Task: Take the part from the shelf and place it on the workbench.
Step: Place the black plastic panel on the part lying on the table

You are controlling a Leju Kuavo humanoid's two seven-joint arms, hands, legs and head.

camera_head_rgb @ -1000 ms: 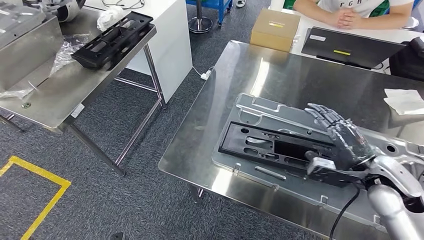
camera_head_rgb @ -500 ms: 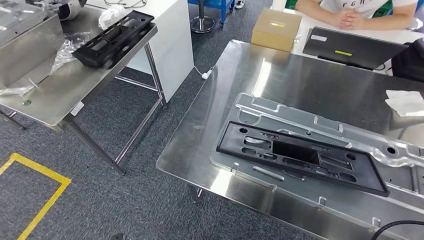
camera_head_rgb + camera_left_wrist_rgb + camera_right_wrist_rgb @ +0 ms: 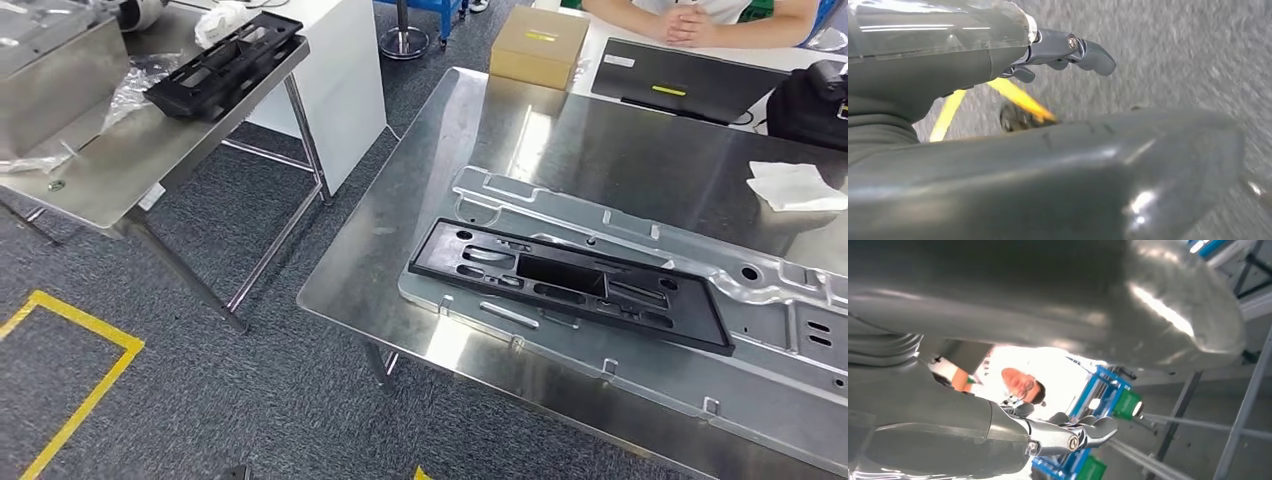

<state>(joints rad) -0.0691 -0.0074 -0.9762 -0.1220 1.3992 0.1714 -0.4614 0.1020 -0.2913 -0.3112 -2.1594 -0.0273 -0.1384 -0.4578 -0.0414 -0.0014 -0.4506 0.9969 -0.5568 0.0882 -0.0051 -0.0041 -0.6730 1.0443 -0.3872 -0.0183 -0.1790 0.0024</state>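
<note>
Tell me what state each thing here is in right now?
Black part on the workbench: lying flat on the metal panel, released.
Second black part: resting tilted on the side table.
Cardboard box: closed.
White cloth: crumpled.
Left hand: holds nothing.
Right hand: holds nothing.

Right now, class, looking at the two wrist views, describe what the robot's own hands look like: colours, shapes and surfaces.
The left hand has a glossy grey ribbed cover, a thick smooth grey thumb and darker, rounded fingers with a visible screw. The right hand looks the same: grey shell, bulky shiny thumb, dark metallic fingers with a screw head.
</note>
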